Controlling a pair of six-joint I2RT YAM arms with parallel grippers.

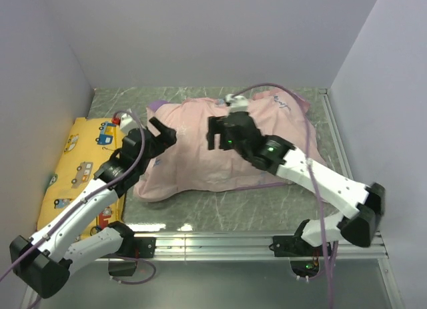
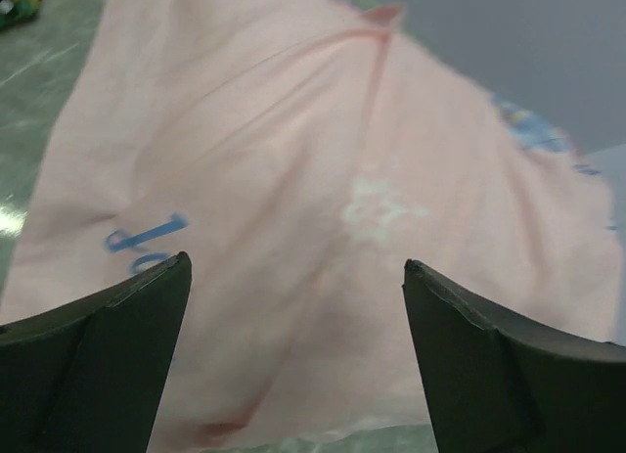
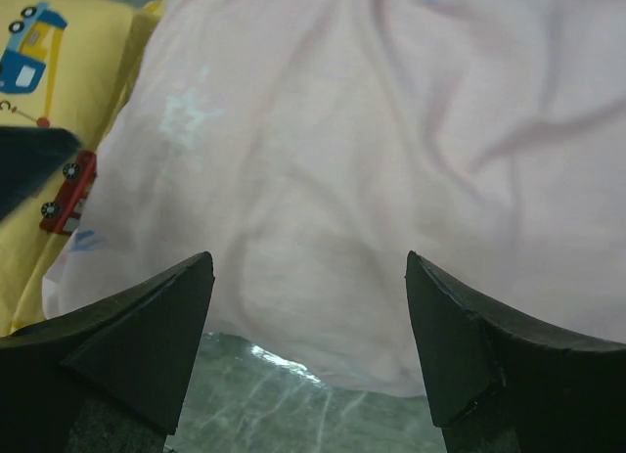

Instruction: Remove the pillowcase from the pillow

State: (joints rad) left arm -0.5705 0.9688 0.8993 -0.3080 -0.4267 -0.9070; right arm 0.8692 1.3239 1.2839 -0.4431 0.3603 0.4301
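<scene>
Left gripper (image 2: 296, 262) and right gripper (image 3: 308, 262), jaws apart; both arms extended forward over pale pink pillowcase (image 1: 200, 165).

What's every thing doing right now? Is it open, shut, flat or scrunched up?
Soft pale pink fabric pillowcase, lying rumpled and puffy, pale side out.
Flat yellow cushion printed with vehicles, lying flat to the pillowcase's left.
Left end effector, open, holding nothing, over the pillowcase.
Right end effector, open, holding nothing, over the pillowcase.
</scene>
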